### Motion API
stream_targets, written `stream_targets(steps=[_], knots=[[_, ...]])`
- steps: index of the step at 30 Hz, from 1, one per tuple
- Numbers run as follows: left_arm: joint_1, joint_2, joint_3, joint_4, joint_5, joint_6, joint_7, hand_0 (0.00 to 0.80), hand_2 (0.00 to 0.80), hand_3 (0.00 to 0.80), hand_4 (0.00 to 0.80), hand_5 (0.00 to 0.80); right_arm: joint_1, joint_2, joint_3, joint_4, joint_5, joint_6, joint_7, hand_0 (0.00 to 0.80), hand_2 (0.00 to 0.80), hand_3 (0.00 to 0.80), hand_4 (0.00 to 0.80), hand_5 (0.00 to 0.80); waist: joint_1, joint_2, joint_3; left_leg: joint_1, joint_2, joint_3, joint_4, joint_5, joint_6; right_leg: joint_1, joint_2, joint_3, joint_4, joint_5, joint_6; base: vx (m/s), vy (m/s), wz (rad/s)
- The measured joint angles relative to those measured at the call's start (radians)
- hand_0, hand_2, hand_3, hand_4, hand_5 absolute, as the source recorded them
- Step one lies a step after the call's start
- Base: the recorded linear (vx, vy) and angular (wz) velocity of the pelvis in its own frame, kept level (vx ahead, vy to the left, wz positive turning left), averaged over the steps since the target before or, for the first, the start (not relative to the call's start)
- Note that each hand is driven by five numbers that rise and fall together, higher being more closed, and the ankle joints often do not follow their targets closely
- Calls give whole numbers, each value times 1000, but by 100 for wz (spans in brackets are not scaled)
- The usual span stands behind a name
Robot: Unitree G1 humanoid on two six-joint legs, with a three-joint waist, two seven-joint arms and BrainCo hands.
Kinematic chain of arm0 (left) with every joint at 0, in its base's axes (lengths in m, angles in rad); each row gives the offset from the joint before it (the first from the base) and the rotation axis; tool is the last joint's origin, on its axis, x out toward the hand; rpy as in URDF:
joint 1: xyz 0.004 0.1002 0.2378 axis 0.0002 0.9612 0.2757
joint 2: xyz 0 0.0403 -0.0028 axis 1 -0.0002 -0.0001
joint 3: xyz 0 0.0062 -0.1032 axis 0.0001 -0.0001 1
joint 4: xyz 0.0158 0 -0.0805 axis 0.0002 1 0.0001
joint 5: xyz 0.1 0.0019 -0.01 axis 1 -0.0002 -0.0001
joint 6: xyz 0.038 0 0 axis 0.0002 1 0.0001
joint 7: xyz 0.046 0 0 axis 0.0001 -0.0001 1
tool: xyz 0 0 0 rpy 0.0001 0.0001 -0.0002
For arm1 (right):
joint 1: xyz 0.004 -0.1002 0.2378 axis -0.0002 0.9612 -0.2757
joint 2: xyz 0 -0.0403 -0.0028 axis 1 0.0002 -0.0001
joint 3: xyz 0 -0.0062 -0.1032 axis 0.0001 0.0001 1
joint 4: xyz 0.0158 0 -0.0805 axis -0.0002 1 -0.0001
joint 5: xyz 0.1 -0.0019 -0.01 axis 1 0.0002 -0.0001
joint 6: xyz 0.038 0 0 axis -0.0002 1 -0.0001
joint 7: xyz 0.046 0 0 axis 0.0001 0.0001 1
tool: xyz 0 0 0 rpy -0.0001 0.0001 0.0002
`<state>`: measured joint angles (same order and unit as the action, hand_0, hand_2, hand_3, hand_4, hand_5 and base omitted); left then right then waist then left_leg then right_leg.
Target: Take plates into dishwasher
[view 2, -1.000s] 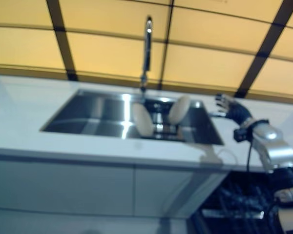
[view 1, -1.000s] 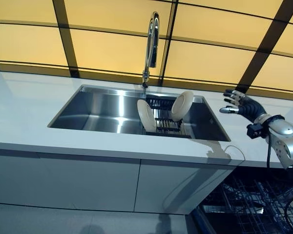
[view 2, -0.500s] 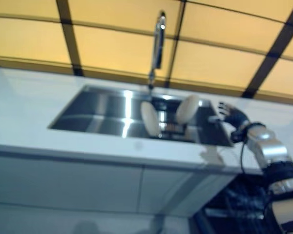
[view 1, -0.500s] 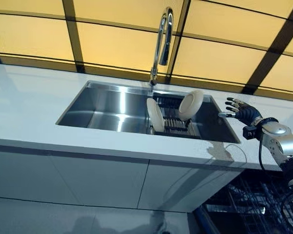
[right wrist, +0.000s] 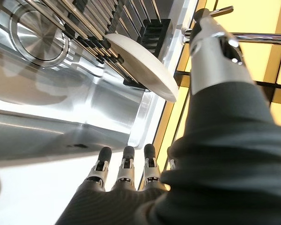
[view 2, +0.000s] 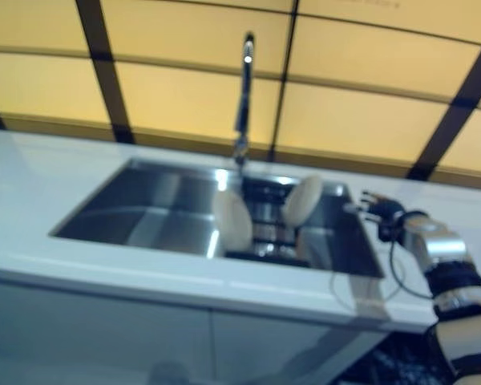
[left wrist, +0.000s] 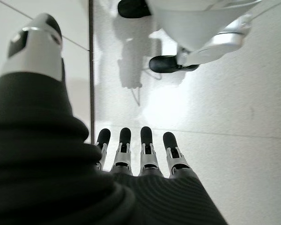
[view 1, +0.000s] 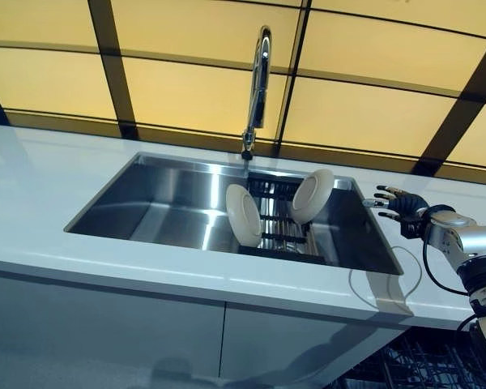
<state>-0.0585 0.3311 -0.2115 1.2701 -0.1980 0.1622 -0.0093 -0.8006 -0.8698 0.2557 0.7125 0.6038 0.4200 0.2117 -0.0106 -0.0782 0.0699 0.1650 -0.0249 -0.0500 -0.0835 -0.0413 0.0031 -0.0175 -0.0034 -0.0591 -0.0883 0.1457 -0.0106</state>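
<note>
Two white plates stand in a black rack at the right end of the steel sink. The near plate stands on edge at the rack's front left. The far plate leans at its back right and also shows in the right wrist view. My right hand hovers open over the counter by the sink's right rim, a short way right of the far plate, holding nothing. My left hand hangs open over the floor, empty.
A tall tap rises behind the sink. The white counter runs left and right. The dishwasher's wire basket shows below the counter at the lower right. Yellow panels back the counter.
The camera has shifted, so the whole scene sits differently. My right hand has come down lower, close to the counter by the sink's right rim. The plates have not moved.
</note>
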Motion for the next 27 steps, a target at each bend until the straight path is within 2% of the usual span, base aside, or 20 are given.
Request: stream_targets(steps=[1, 2, 3, 4, 5, 6, 7, 9, 10, 11, 12, 13, 16, 21, 27], knots=[[3, -1, 0, 1, 0, 0, 1, 0, 0, 0, 0, 0, -1, -1, 0, 0, 2, 0, 1, 0, 0, 0, 0, 0, 0, 2, -2, 0, 1, 3, 1, -1, -1, -1, 0, 0, 0, -1, -2, -3, 19, -12], [8, 0, 1, 7, 0, -4, 7, 0, 0, 0, 0, 0, -2, -3, 14, 5, 4, -1, 2, 0, 0, 0, 0, 0, 2, 2, -3, -35, 5, 13, 80, -31, -15, -15, 7, -1, 22, -22, -17, 37, 34, -10], [8, 2, 0, 9, 0, -5, 9, 0, 0, 0, 0, 0, -2, -3, 19, 7, 6, 0, 2, 0, 0, 0, 0, 0, 0, -3, -5, -67, 2, 14, 137, -54, -16, -25, 0, 0, 25, -25, -15, 79, 83, -3], [9, 5, -2, 7, 0, -13, 10, 0, 0, 0, 0, 0, 1, -4, 32, 4, 10, 2, -9, 0, 0, 0, 0, 0, 4, -21, 5, -171, -23, 2, 319, -94, -47, -29, -8, 21, 17, -18, -22, 78, 99, -11], [15, -1, -2, 0, 0, -20, 8, 0, 0, 0, 0, 0, 3, -4, 38, -1, 15, 7, -14, 0, 0, 0, 0, 0, 8, -38, 13, -208, -30, -8, 338, -96, -40, -33, -21, 36, 6, 1, -31, 61, 123, -25], [19, -13, -2, 1, 2, -16, 5, 0, 0, 0, 0, 0, 0, -8, 39, -2, 20, 8, -16, 0, 0, 0, 0, 0, 24, -21, 17, -212, -16, -4, 258, -91, -35, -41, -13, 29, 9, 2, -29, 34, 96, -34], [18, -16, -3, 1, 4, -15, 2, 0, 0, 0, 0, 0, 1, -8, 38, -1, 21, 8, -21, 0, 0, 0, 0, 0, 24, -14, 22, -211, -12, -4, 235, -90, -35, -44, -9, 28, 14, 2, -29, 31, 77, -39], [20, -13, -28, 0, 8, -12, 2, 0, 0, 0, 0, 0, 12, 6, 36, -30, 27, 20, -35, 0, 0, 0, 0, 0, 27, -12, 25, -191, -27, -7, 181, -61, -17, -62, -15, 39, 16, -5, -13, 41, 12, -44], [15, -14, -27, -4, 7, -10, 3, 0, 0, 0, 0, 0, 15, 8, 35, -51, 29, 22, -44, 0, 0, 0, 0, 0, 27, 4, 35, -177, -9, -6, 133, -38, 1, -57, -14, 24, 12, -43, 49, 52, -19, -33], [15, -15, -21, -26, 6, -10, 9, 0, 0, 0, 0, 0, 17, 7, 29, -46, 30, 23, -51, 0, 0, 0, 0, 0, 16, 45, 54, -161, 37, 9, 91, 27, -8, -61, 4, -12, 82, -39, 52, 44, -21, -16], [18, -8, -21, -40, 6, -12, 11, 0, 0, 0, 0, 0, 20, 7, 31, -37, 34, 31, -53, 0, 0, 0, 0, 0, 6, 40, 51, -152, 35, 13, 70, 45, -8, -49, -8, -18, 94, -47, 62, 39, -15, 0], [20, 6, -18, -39, 6, -15, 14, 0, 0, 0, 0, 0, 20, 5, 26, -38, 37, 37, -55, 0, 0, 0, 0, 0, 1, 20, 38, -139, 19, 22, 46, 69, -14, -26, -36, -19, 71, -57, 54, 35, -6, -7], [20, 10, -1, -28, 6, -18, 18, 0, 0, 0, 0, 0, 17, 0, 16, -44, 43, 41, -54, 0, 0, 0, 0, 0, -3, 20, 36, -125, 18, 21, 22, 78, -14, -3, -35, -18, 24, -36, 65, 53, 13, -12], [17, 9, -2, -30, 6, -22, 17, 0, 0, 0, 0, 0, 17, -6, 16, -44, 48, 47, -31, 0, 0, 0, 0, 0, 0, 18, 32, -102, 16, 21, -1, 85, -17, 15, -35, -17, 4, -25, 41, 52, 16, 3], [14, 8, -2, -29, 6, -31, 16, 0, 0, 0, 0, 0, 4, 1, 19, -44, 51, 62, -22, 0, 0, 0, 0, 0, 3, 15, 30, -103, 13, 20, -2, 82, -14, 16, -37, -16, 4, -25, 42, 16, 4, 2]])
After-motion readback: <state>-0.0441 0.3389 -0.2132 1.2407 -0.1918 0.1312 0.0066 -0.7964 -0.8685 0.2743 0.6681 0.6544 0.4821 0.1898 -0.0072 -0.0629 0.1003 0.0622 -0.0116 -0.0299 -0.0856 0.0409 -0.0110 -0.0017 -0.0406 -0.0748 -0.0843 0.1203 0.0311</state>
